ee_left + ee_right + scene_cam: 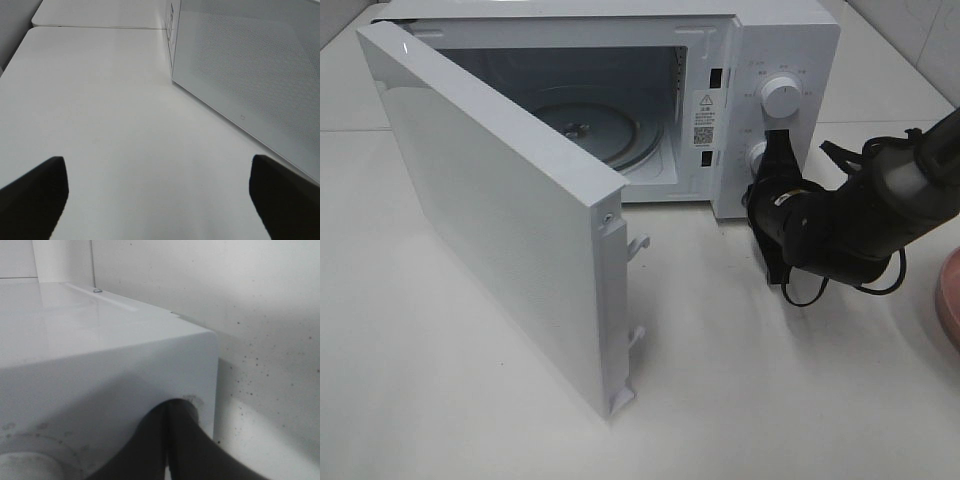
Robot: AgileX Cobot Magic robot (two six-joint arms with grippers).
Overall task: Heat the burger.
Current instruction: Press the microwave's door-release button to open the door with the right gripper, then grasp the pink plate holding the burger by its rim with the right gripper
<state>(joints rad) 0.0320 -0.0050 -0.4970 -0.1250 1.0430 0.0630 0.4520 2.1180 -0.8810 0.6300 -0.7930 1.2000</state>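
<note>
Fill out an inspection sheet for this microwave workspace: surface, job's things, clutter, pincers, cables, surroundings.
Surface: white tabletop, no spills seen.
Job's things: burger not in view; white microwave oven with its door wide open, glass turntable empty.
Clutter: round pink plate, cut off at the right edge of the high view.
Pincers: left pincer open, holding nothing, above the tabletop beside the door; right pincer shut, tips at the lower white knob.
Cables: black cable looped under the right arm.
Surroundings: more white tabletop behind.
</note>
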